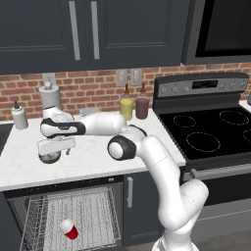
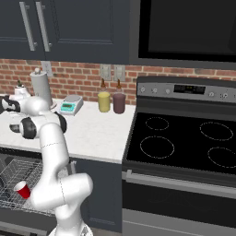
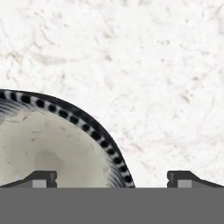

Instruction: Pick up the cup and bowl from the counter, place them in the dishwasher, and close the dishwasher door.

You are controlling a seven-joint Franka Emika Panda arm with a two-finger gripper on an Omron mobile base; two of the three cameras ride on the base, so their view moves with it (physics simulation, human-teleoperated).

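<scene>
The white arm is reaching from the base across the counter (image 1: 98,159) toward its left end, and the gripper (image 1: 51,151) is pointing down and hanging right over the bowl (image 1: 49,157), which is sitting on the marble at about nine o'clock in the left base view. In the hand view the jaws are standing wide apart, gripping nothing: one fingertip (image 3: 41,178) is showing over the pale speckled inside of the bowl (image 3: 48,144) at seven o'clock, while the other fingertip (image 3: 183,178) is lying over bare counter (image 3: 153,65) at five o'clock, outside the dark dotted rim. Whether either tip is touching the bowl cannot be told. The cup (image 1: 69,229) is lying tilted on the wire rack of the dishwasher (image 1: 93,211) at about seven o'clock in the left base view, white mouth turned up and to the left; in the right base view the cup (image 2: 22,189) is showing at eight o'clock, just left of the arm's lower link. The rack is standing exposed below the counter edge. At the back of the counter a yellow canister (image 1: 126,108) and a maroon canister (image 1: 142,107) are standing side by side, near the black stovetop (image 1: 211,130), and a small scale (image 2: 70,105) is resting near the brick wall.
</scene>
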